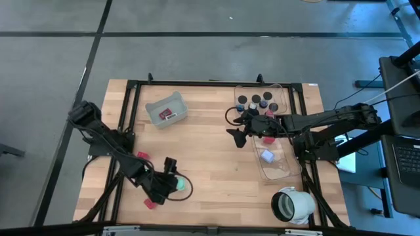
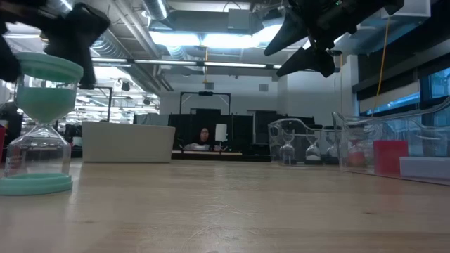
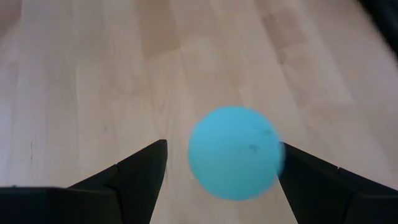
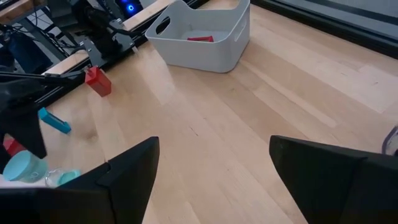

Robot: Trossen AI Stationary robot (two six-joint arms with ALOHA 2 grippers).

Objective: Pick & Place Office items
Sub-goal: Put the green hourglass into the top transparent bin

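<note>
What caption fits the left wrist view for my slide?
Left gripper open around the round teal top of a sand timer standing on the wooden table.

Pale matt wooden table, grey plastic bin, clear glossy plastic tray

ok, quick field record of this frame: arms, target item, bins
left gripper: low over front-left of table, fingers open around the teal hourglass
hourglass: upright on the wood
right gripper: raised beside the clear trays, fingers open, empty
grey bin: back centre-left, holds a red piece
loose red blocks
</note>
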